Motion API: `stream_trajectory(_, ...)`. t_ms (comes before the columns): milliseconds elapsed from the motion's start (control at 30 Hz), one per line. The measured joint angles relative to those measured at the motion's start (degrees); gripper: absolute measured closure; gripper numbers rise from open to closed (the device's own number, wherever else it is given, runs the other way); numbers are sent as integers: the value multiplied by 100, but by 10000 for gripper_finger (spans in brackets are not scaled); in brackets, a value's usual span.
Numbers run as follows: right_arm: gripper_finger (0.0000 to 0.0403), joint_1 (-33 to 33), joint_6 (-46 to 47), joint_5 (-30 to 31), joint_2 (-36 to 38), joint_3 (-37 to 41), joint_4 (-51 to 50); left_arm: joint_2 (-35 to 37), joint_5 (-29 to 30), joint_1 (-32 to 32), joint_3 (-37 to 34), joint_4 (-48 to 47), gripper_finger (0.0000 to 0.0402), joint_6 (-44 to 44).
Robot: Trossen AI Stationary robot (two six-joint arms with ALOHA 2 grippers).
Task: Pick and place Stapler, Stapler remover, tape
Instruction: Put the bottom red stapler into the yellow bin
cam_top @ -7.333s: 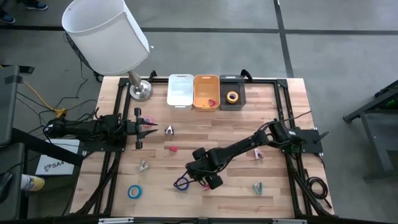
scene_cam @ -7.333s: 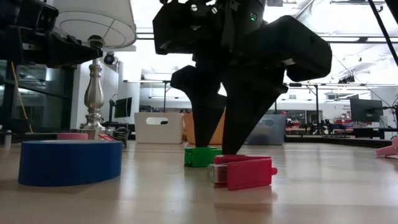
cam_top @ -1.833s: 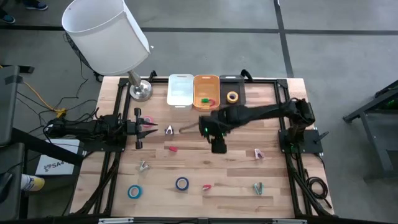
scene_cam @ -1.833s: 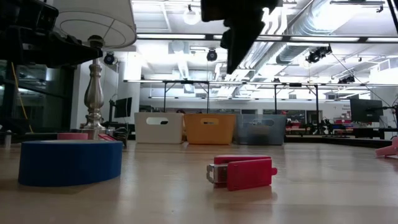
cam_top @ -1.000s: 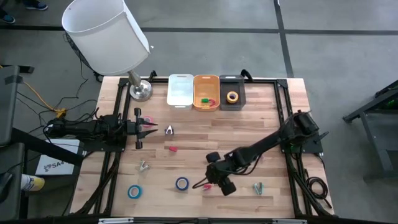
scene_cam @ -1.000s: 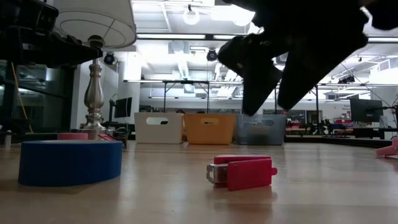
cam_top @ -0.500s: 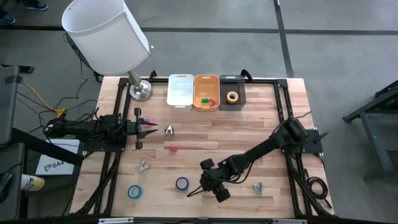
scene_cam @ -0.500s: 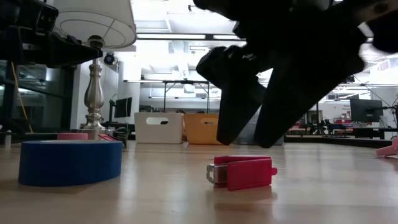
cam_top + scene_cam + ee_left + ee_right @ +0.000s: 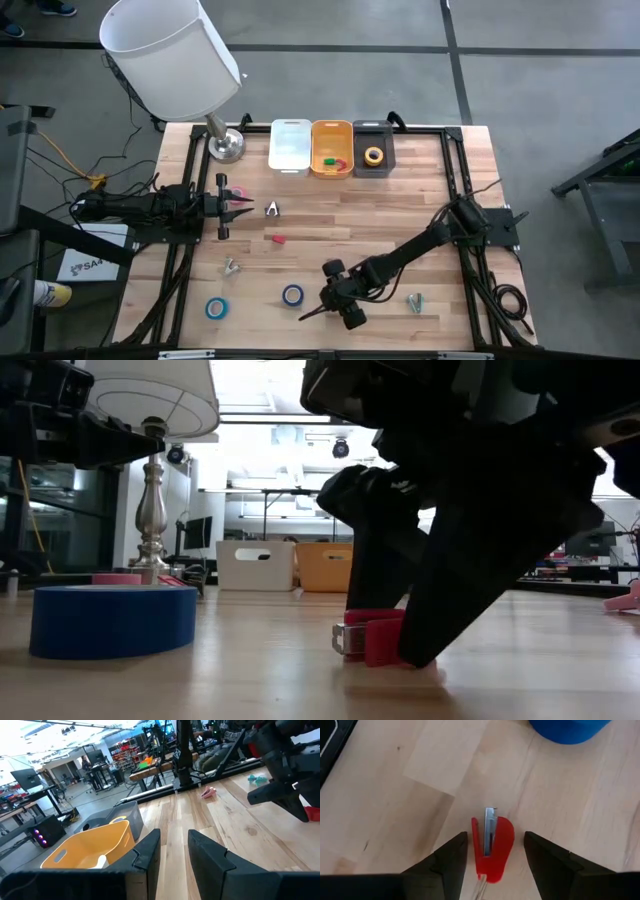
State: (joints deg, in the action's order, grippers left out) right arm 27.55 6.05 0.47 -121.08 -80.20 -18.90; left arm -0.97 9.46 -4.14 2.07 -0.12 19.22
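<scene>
Straddling the red stapler (image 9: 491, 848): right gripper (image 9: 492, 854) is down at the near middle of the table (image 9: 330, 215), fingers spread apart with one on each side of the stapler, not clamped on it. Low view shows the fingertips (image 9: 430, 635) at table level, stapler (image 9: 368, 637) partly hidden behind them. A blue tape roll (image 9: 568, 730) lies just beyond the stapler in the right wrist view; high view shows it as the ring (image 9: 292, 295) just beside the gripper (image 9: 325, 301).

Left gripper (image 9: 226, 206) rests at the table's left edge, fingers (image 9: 147, 852) parted, holding nothing.

Three bins sit along the far edge: white bin (image 9: 290, 146), orange bin (image 9: 332, 147) with a green and a red item inside, dark bin (image 9: 373, 147) holding a yellow tape roll (image 9: 373, 156).

Loose on the table: another blue tape roll (image 9: 216, 307) near the front left, a small red item (image 9: 277, 240) mid-table, a pink piece (image 9: 416, 247) and a green piece (image 9: 414, 300) on the right side. Can't tell what those small pieces are.

Lamp (image 9: 175, 55) stands at the far left corner.
</scene>
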Motion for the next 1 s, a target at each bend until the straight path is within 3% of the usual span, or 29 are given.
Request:
stream_trajectory(500, 340, -137, -248, -160, 7, 1, -149, -2, 2, 0, 1, 0, 305, 0)
stream_trajectory(733, 340, -473, -252, -443, 274, 26, -345, -1, 2, 0, 1, 0, 305, 0)
stream_trajectory(1000, 340, -1248, -1046, -352, 1134, 22, -1121, -1, 1, 0, 1, 0, 305, 0)
